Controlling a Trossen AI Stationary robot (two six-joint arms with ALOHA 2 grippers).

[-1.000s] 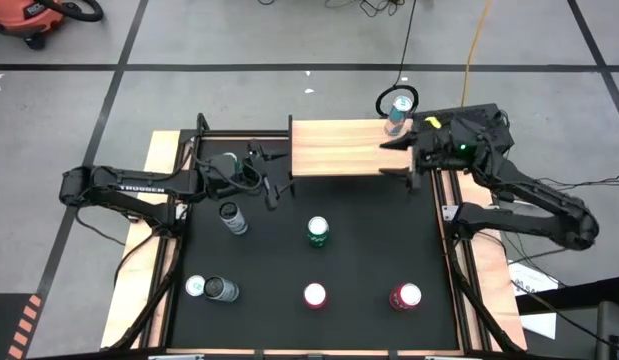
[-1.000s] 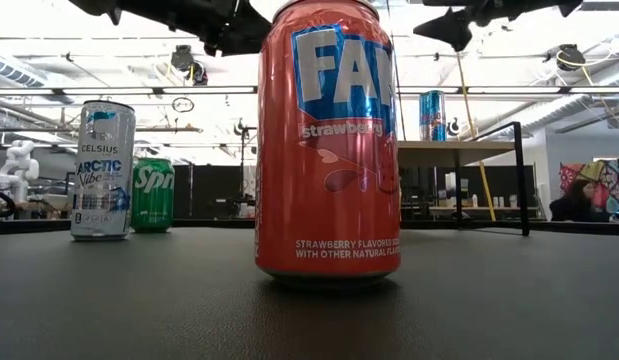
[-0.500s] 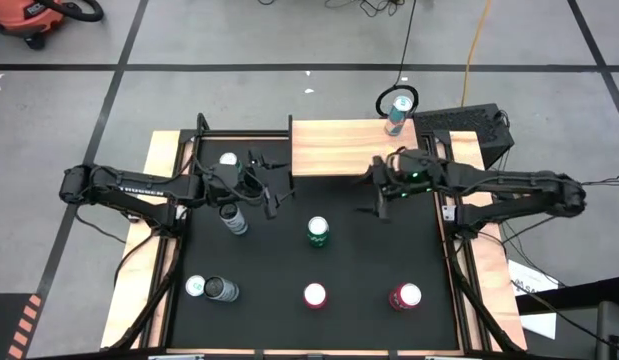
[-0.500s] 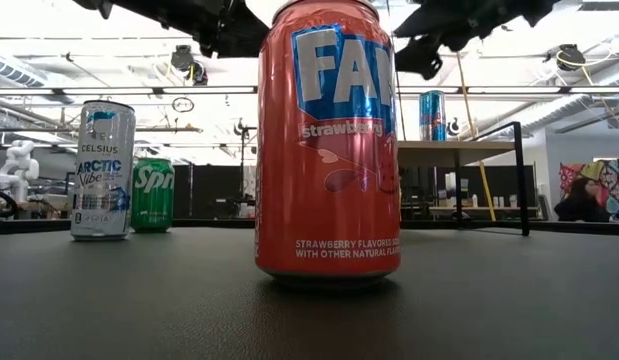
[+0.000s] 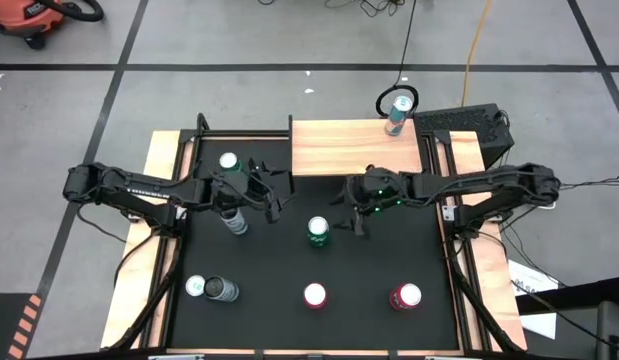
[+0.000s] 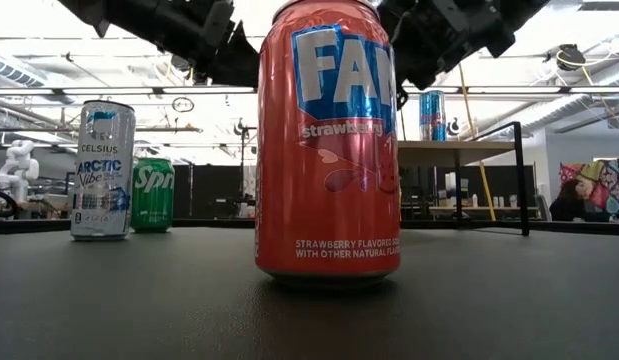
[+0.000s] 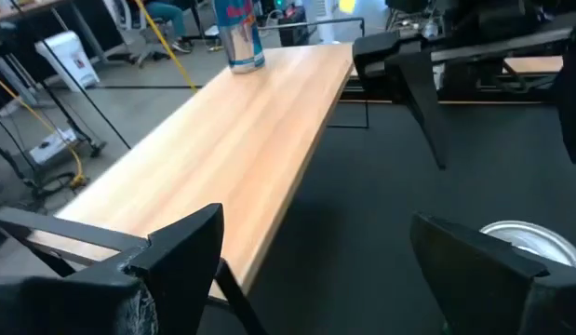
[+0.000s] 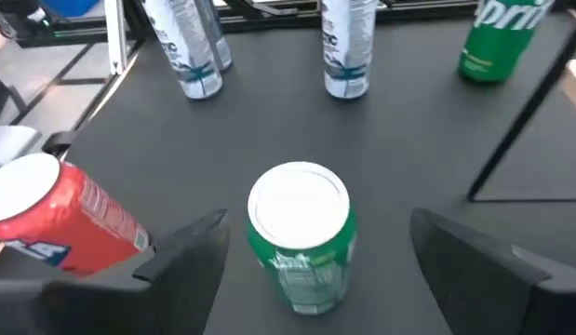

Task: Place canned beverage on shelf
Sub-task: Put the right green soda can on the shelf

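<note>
Since a second ago the right gripper (image 5: 355, 212) has come off the shelf's 3 o'clock end and is now reaching out over mid-table; the left gripper (image 5: 272, 194) has barely shifted.

Right jaws are standing wide, holding nothing. Right wrist view is looking between them down onto the white lid of a green can (image 8: 301, 234), which is standing upright on the black table (image 5: 379, 260). From above, this gripper is hanging just at 2 o'clock of that can; whether it is touching is hard to tell.

Left jaws are also gaping wide and empty, sitting near the shelf's 7 o'clock corner. Left wrist view is catching only a sliver of a silver can lid (image 7: 522, 238), mostly hidden behind one finger.

Shelf (image 5: 339, 148) is sitting at the table's 12 o'clock edge, carrying one blue can (image 5: 395, 117) at its 2 o'clock corner, upright.

Strawberry soda can (image 6: 327, 150) is filling the low view, blocking much of the table behind it; both arms are showing only as dark shapes cut off at the top. White Celsius can (image 6: 102, 170) and green Sprite can (image 6: 152, 195) are standing at 9 o'clock of it.
</note>
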